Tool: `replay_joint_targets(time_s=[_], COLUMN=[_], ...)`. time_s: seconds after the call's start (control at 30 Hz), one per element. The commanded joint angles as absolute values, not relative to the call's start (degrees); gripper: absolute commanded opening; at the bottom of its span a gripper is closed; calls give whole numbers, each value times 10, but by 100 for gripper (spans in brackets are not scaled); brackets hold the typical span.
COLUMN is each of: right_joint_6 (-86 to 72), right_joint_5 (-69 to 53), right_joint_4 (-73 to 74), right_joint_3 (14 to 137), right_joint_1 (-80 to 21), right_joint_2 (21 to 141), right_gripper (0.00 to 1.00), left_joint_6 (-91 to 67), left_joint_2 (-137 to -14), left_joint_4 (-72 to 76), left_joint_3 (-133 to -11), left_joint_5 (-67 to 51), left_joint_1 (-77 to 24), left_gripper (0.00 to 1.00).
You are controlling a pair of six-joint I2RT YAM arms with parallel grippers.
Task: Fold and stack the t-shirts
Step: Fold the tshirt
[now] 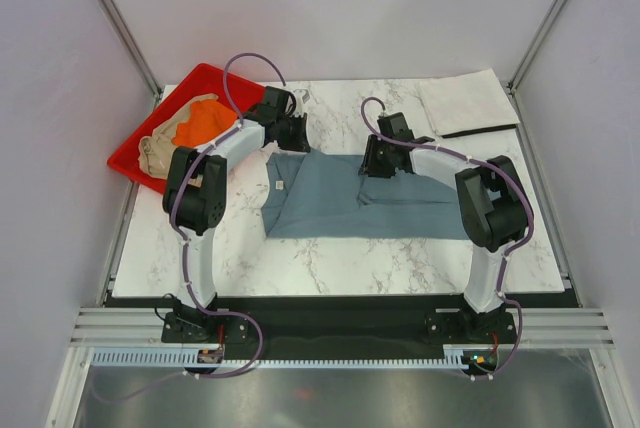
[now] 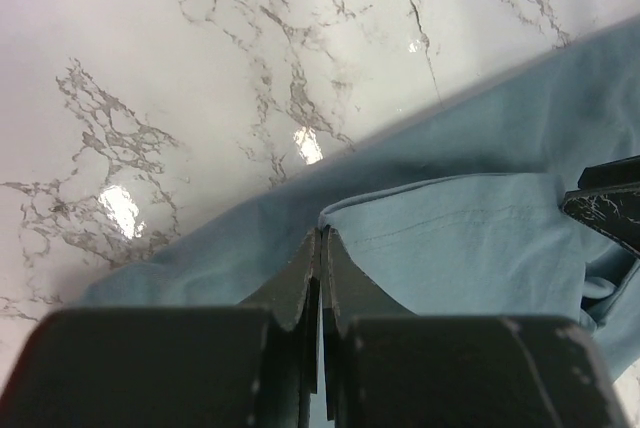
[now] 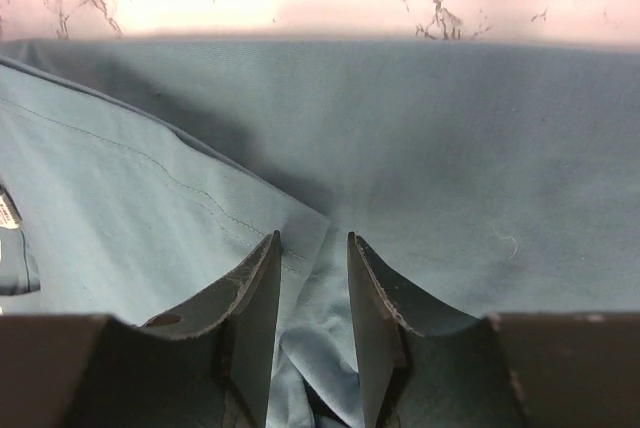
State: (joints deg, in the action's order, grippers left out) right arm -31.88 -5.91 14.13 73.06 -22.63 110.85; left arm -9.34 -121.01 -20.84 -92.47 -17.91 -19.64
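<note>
The slate blue-grey t-shirt [image 1: 340, 203] lies partly folded in the middle of the marble table. My left gripper [image 1: 291, 134] is at its far left corner; in the left wrist view the gripper [image 2: 321, 240] is shut on the hem edge of the shirt [image 2: 470, 238]. My right gripper [image 1: 378, 164] is over the shirt's far middle part; in the right wrist view it [image 3: 313, 248] is open, with a bunched fold of the shirt [image 3: 450, 148] between its fingers. The orange t-shirt [image 1: 202, 123] and tan-beige t-shirt [image 1: 158, 151] lie crumpled in the tray. The off-white t-shirt [image 1: 465, 103] lies folded at the back right.
The red plastic tray [image 1: 215, 76] stands at the back left corner, overhanging the table edge. The marble table [image 1: 330, 258] shows bare surface in front of the blue-grey shirt. Grey walls with metal posts enclose the back and sides.
</note>
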Motion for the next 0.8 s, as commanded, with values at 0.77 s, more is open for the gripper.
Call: replay_joint_targets(time_s=[0.77], right_joint_6=[-385], right_joint_5=[-60], right_joint_4=[76], right_joint_3=[699], right_joint_1=[-239], right_joint_2=[1102], right_gripper=[38], left_joint_6=[-64], left_joint_2=[-1175], left_joint_4=[-193], left_joint_3=[-889], left_joint_5=[-87], left_joint_1=[-197], left_gripper=[2])
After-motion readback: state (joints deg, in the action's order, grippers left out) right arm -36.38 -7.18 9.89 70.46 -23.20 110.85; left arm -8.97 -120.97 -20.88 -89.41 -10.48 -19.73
